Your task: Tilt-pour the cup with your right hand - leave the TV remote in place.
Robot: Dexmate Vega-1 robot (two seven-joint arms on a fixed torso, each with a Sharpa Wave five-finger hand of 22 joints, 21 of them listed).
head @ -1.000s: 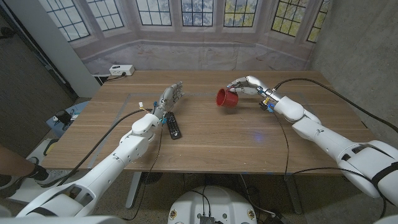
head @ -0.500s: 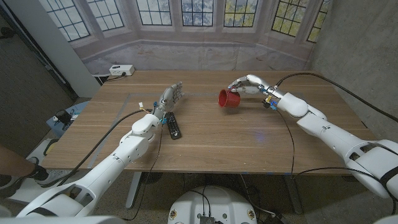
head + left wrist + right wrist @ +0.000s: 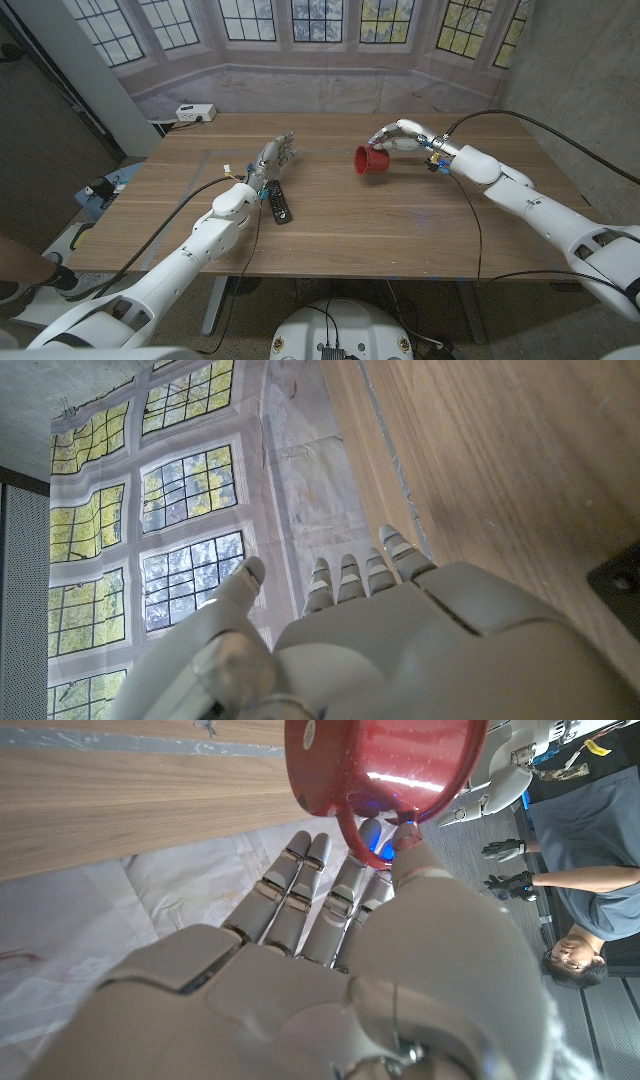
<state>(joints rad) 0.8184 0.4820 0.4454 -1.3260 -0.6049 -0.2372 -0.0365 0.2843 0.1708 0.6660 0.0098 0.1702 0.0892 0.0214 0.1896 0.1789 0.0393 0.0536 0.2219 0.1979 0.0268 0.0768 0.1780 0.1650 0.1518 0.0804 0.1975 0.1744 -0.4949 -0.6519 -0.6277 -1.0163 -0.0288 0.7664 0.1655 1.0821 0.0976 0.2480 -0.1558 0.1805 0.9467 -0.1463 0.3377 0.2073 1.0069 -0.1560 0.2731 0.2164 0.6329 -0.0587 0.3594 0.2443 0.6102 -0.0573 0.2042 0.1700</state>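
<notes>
The red cup (image 3: 371, 160) hangs tilted on its side over the middle right of the wooden table (image 3: 400, 225), its mouth turned toward the robot's left. My right hand (image 3: 400, 135) holds it by the handle from the right. In the right wrist view the cup (image 3: 385, 765) sits just past the fingers of the right hand (image 3: 300, 970), which pinch its handle. The black TV remote (image 3: 279, 202) lies on the table at middle left. My left hand (image 3: 273, 155) stands just beyond it, fingers apart and holding nothing. The left wrist view shows the left hand (image 3: 400, 640) and a corner of the remote (image 3: 620, 585).
A white box with a cable (image 3: 195, 112) sits on the table's far left corner. A person (image 3: 590, 890) stands beside the table in the right wrist view. A shoe (image 3: 25, 275) shows on the floor at the left.
The right hand has carried the tilted cup a little to the right. The left hand and the remote have stayed still.
</notes>
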